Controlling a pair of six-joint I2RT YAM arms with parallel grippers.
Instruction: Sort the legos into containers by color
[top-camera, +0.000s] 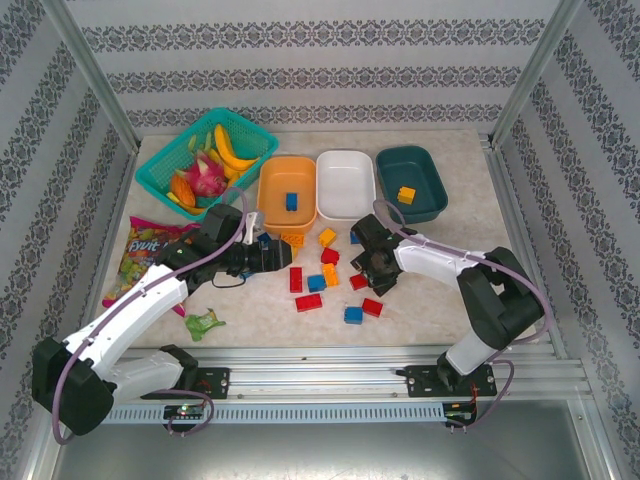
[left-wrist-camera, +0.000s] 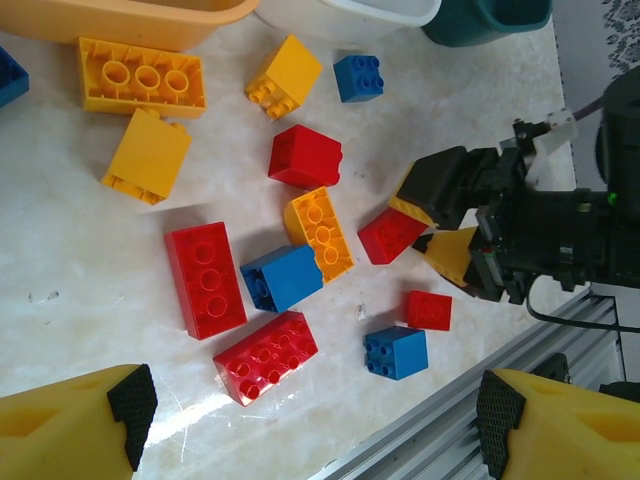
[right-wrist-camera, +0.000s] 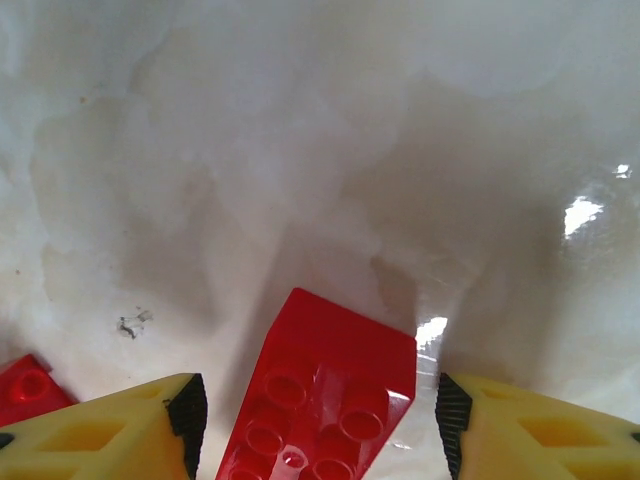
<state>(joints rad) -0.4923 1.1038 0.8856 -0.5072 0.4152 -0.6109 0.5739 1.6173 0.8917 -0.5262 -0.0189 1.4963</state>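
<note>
Several red, blue and yellow legos lie scattered on the marble table (top-camera: 450, 300) in front of three containers: an orange tub (top-camera: 272, 205) with a blue brick (top-camera: 291, 201) in it, a white tub (top-camera: 345, 185), and a dark teal tub (top-camera: 425, 170) holding a yellow brick (top-camera: 405, 195). My right gripper (right-wrist-camera: 315, 410) is down at the table with its open fingers either side of a red brick (right-wrist-camera: 330, 390), a thin gap showing on each side. My left gripper (left-wrist-camera: 310, 410) hovers wide open over the pile, holding nothing.
A teal mesh basket (top-camera: 160, 178) of toy fruit stands at the back left. A snack bag (top-camera: 140, 250) and a green scrap (top-camera: 203, 322) lie left of the pile. The metal rail (top-camera: 350, 375) runs along the near edge.
</note>
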